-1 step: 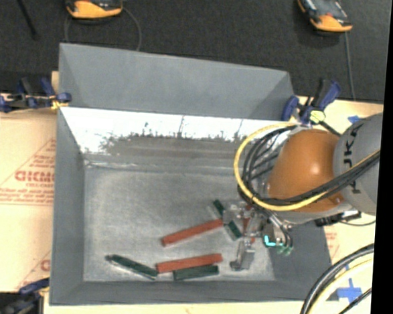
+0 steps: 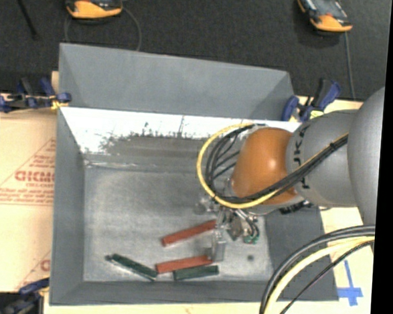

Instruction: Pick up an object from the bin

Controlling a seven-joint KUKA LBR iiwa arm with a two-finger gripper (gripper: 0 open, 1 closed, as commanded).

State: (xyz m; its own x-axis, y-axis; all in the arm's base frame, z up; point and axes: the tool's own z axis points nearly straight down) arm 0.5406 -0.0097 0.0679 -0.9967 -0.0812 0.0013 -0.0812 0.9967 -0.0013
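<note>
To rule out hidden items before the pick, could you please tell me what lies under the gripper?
The right end of the upper reddish-brown stick runs under the gripper. A lower reddish-brown stick lies close by. The bin floor beneath the orange cover is hidden.

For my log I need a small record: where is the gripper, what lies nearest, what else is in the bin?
gripper place: gripper low in the bin, right of middle
nearest: upper red stick, its right end by the gripper
others: lower red stick, left green stick, right green stick, near the front wall
held thing: cannot tell
</note>
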